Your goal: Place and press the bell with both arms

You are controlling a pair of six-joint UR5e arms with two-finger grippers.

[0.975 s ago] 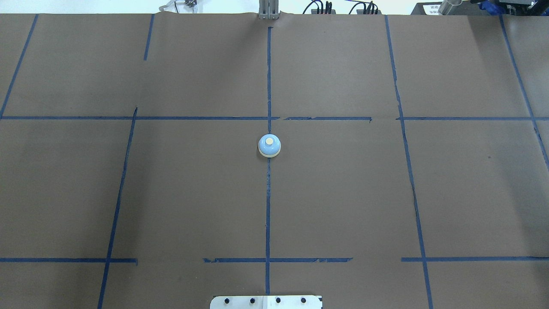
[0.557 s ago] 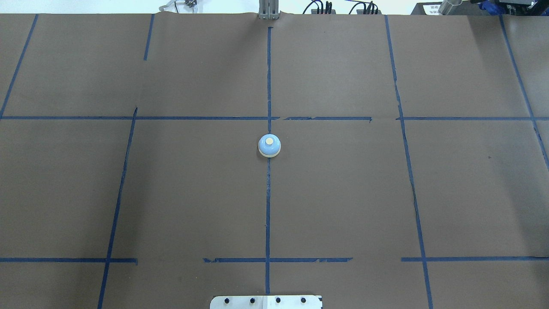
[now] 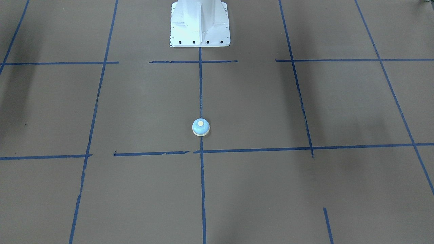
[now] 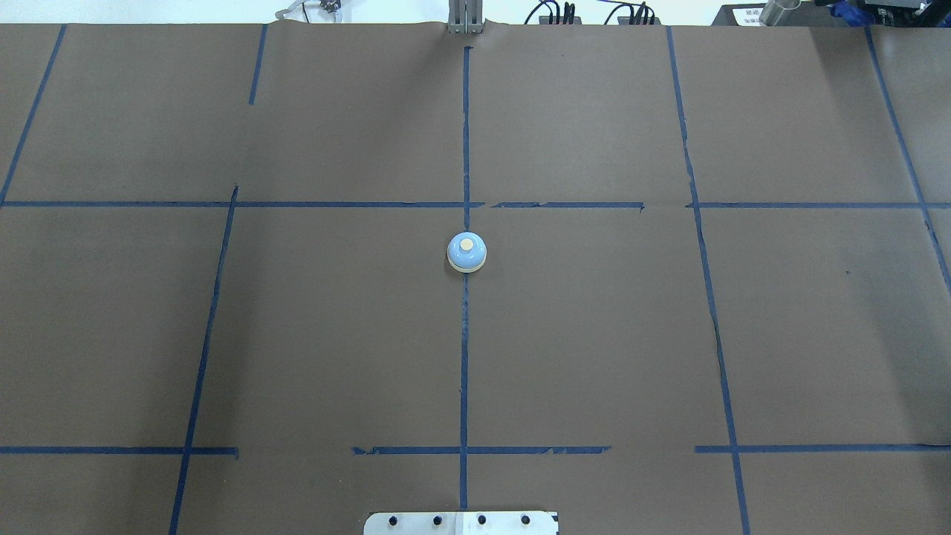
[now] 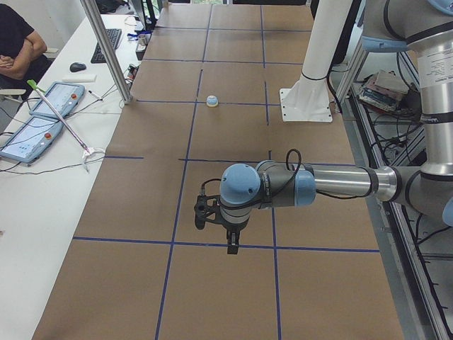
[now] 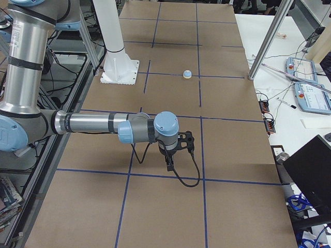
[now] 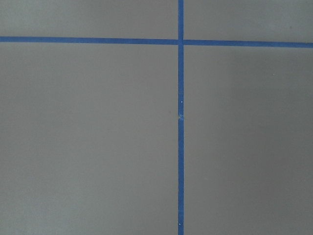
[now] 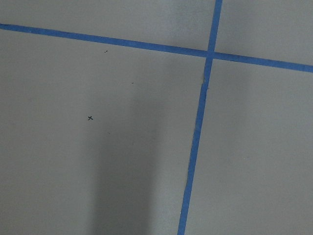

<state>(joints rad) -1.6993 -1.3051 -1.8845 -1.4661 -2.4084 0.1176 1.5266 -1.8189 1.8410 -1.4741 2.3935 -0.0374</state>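
The small light-blue bell (image 4: 466,253) with a cream button stands upright on the middle tape line of the brown table, and it also shows in the front view (image 3: 200,127). No arm is near it. My left gripper (image 5: 230,244) hangs over the table far from the bell (image 5: 211,101); I cannot tell whether it is open or shut. My right gripper (image 6: 169,165) hangs far from the bell (image 6: 187,74) at the other end; I cannot tell its state either. Both wrist views show only brown paper and blue tape.
The white mounting pedestal (image 3: 200,23) stands at the robot's side of the table. A metal post (image 5: 106,49) stands at the operators' edge. Tablets (image 5: 42,117) and cables are on the white side table, and a seated person is beside it.
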